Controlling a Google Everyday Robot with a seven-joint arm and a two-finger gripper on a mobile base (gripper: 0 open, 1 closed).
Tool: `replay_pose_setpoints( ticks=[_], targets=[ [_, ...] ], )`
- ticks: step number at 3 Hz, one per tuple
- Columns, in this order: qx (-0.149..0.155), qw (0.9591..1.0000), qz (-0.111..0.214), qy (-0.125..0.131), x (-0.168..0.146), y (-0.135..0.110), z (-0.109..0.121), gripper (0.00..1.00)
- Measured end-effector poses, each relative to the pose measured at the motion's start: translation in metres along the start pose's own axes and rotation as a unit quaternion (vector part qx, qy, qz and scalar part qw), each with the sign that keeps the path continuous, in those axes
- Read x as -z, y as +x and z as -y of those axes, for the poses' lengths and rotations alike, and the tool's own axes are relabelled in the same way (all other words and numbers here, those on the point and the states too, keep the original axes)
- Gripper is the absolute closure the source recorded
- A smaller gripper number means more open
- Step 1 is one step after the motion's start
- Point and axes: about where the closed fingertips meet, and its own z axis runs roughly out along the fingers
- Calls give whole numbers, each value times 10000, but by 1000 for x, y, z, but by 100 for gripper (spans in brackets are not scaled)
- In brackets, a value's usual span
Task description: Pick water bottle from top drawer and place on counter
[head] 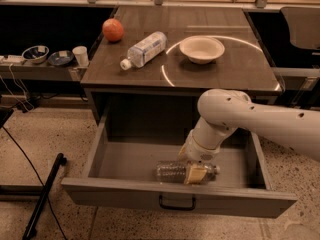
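Note:
The water bottle [171, 171] lies on its side in the open top drawer [125, 160], near the front wall, with its cap pointing right. My gripper [196, 173] reaches down into the drawer from the white arm [235, 115] and sits right at the bottle's middle, covering part of it. The counter [235, 68] is the dark wood top above the drawer, marked with a thin white circle line. The drawer's black handle [177, 203] shows at the centre of its front.
On the counter lie a fatter clear bottle [144, 49] on its side, an orange ball [113, 30] and a beige bowl [202, 49]. A side shelf at the left holds bowls [36, 53] and a white cup [80, 55]. A black pole [44, 196] lies on the floor.

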Motion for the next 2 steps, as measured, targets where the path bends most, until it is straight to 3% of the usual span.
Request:
replay_pose_setpoints(
  ticks=[1, 2],
  targets=[
    [115, 9999, -26, -30, -9, -8, -3, 53],
    [90, 9997, 151, 157, 3, -9, -2, 77]
  ],
)
